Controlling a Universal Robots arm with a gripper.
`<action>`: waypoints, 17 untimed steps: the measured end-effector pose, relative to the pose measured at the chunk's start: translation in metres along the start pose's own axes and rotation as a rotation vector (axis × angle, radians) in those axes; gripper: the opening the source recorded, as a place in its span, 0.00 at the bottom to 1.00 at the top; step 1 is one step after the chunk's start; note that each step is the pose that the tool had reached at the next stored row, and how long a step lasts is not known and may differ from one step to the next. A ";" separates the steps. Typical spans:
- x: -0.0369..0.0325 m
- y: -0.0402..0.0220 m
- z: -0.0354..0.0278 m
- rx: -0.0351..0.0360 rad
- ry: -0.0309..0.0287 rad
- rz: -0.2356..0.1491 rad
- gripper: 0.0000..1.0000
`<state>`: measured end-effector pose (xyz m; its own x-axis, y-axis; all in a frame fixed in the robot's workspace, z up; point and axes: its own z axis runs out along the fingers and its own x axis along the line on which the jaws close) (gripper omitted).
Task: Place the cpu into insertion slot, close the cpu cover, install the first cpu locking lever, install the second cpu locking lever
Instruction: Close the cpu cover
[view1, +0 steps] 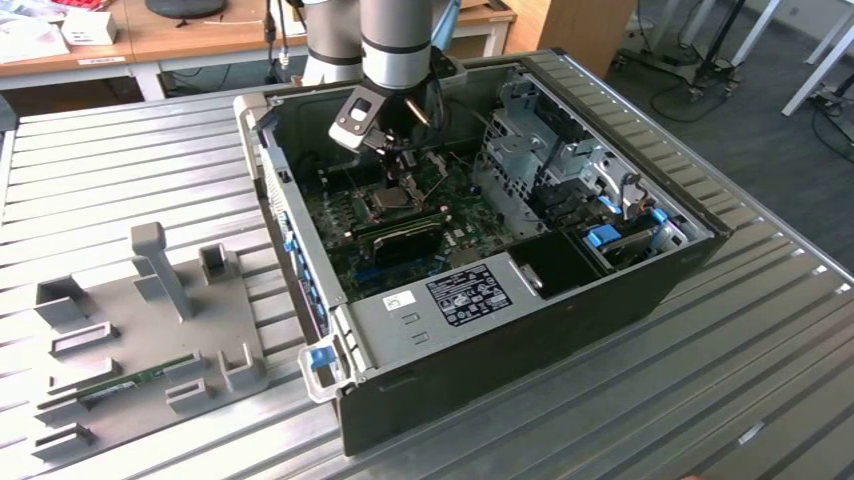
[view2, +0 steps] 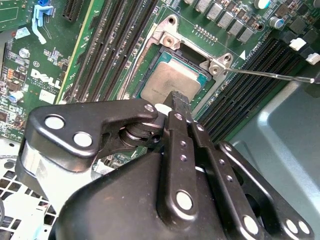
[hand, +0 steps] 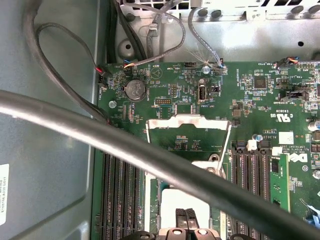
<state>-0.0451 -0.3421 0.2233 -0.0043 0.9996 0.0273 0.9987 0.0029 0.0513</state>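
Ribbed metal bench (view1: 120, 150) carries an open computer case (view1: 534, 350) at its middle. My claw (view2: 179, 102) is inside it, fingers closed together, the tip just over the cpu (view2: 167, 82). The cpu lies flat in the slot (view2: 152, 60) of the green board (hand: 260, 100). The cover (hand: 189, 122) stands open, tilted up from the slot.

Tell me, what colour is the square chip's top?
Dull grey; the chip shows best in the second wrist view.

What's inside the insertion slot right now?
The cpu lies in the insertion slot, grey top showing, cpu cover open. The shut claw hides one cpu edge; whatever lies beneath the cpu is covered.
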 end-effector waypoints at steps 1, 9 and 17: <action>0.0000 0.0000 -0.0002 0.0000 -0.0001 0.000 0.10; 0.0001 0.0002 -0.0050 0.0001 -0.0001 0.000 0.10; 0.0002 0.0003 -0.0067 0.0000 -0.0001 0.000 0.10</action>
<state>-0.0451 -0.3421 0.2300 -0.0043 0.9996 0.0272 0.9987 0.0029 0.0512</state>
